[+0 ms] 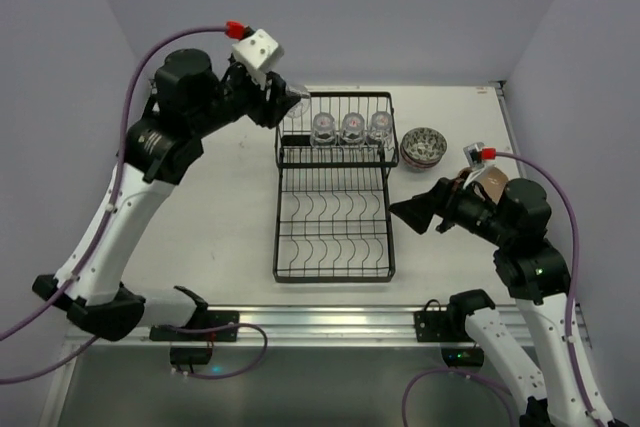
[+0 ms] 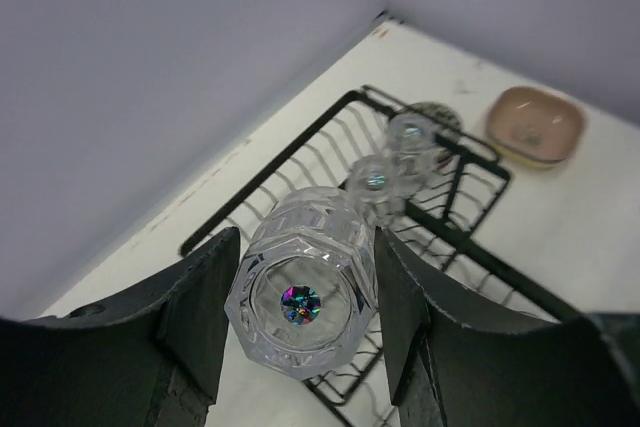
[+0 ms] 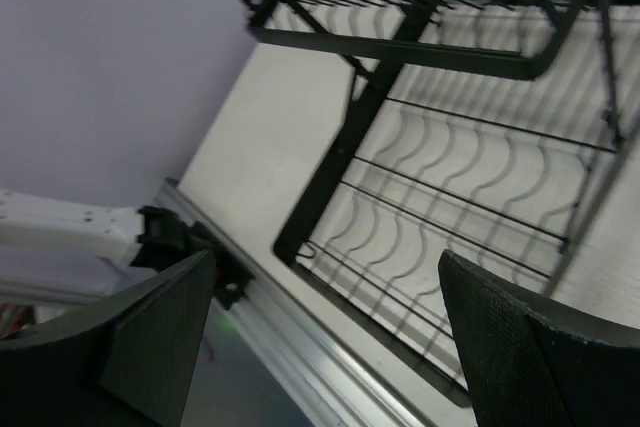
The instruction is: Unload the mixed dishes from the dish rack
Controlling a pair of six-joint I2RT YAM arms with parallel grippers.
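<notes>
The large wire dish rack (image 1: 335, 187) is black all over. The clear faceted glass cup (image 2: 303, 292) has no colour of its own, but its base shows a small rainbow spot of green, blue and pink. The three other clear glass cups (image 1: 352, 126) have the same cut pattern. The stack of small round bowls (image 1: 424, 145) has a fine grey-green pattern inside and a reddish rim. The rounded-square tan plate (image 2: 535, 122) looks pinkish. Of the rounded-square yellow plate (image 2: 528, 161) only a rim shows. The left gripper (image 2: 300, 297) and the right gripper (image 3: 325, 277) are matte black. The flat table (image 1: 220, 207) is white, the walls (image 1: 350, 7) pale lilac, the arm cables (image 1: 120, 177) purple.
</notes>
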